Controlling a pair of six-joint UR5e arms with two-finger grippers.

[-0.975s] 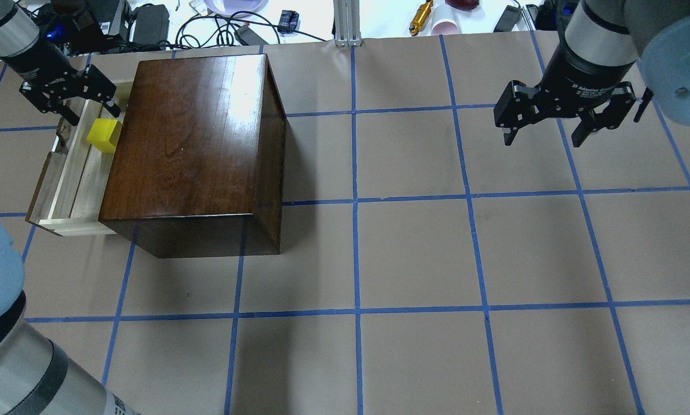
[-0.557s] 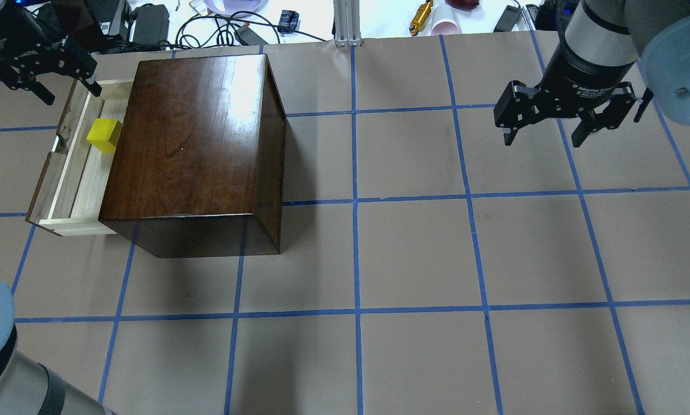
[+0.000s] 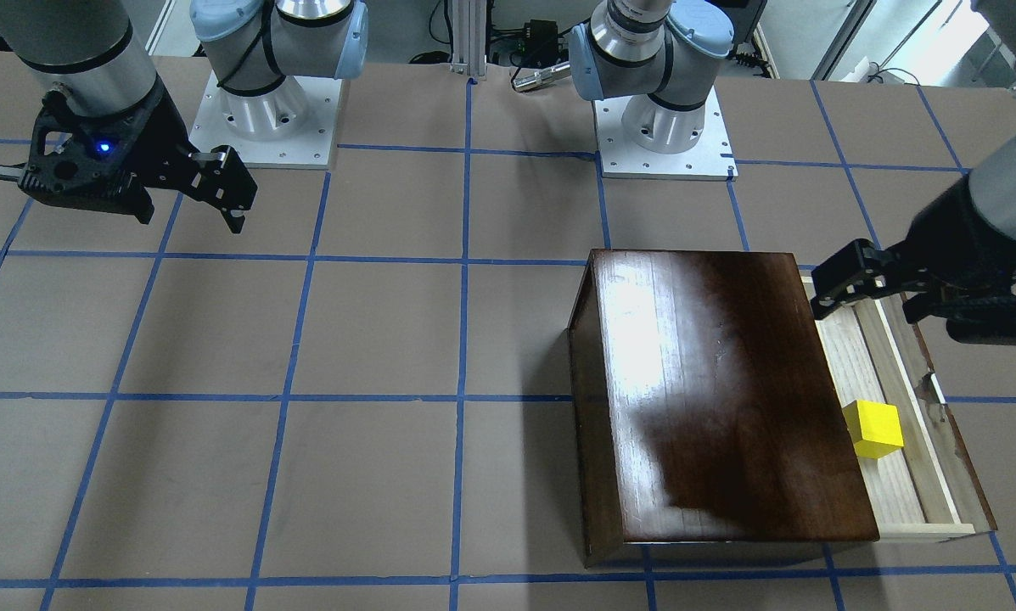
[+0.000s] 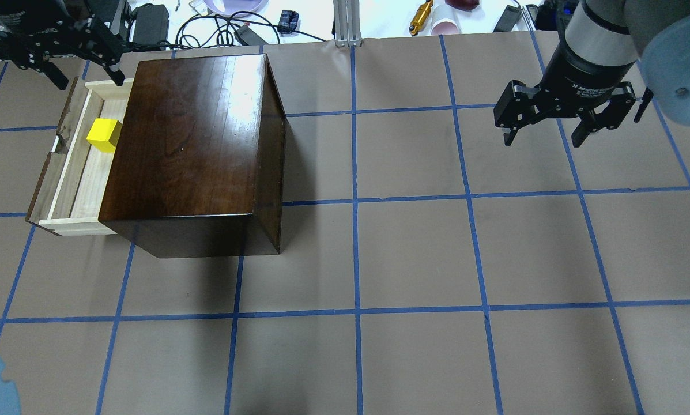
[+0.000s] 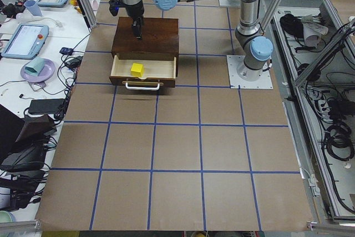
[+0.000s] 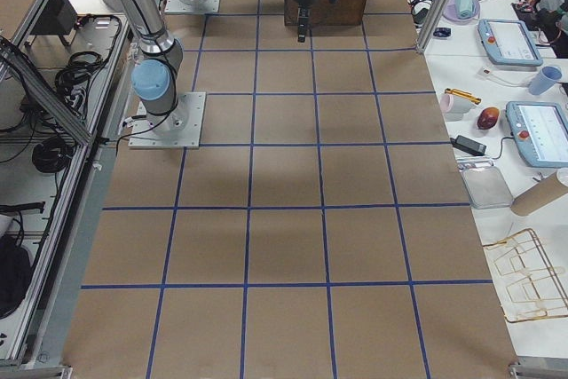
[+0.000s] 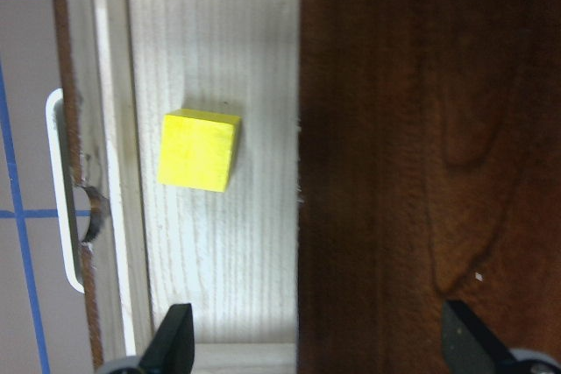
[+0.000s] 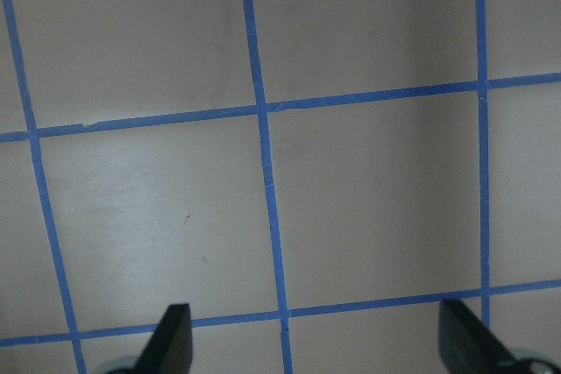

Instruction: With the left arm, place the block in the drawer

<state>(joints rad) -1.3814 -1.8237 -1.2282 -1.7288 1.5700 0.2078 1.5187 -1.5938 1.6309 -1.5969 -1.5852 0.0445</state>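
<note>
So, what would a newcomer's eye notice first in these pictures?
First the bright yellow block, lying in the open drawer of the glossy dark-brown cabinet on the robot's left. Then two open grippers: the left gripper raised over the drawer, the right gripper over the table.

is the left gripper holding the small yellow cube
No, the yellow cube lies free on the pale wooden drawer floor, apart from the fingers.
</note>
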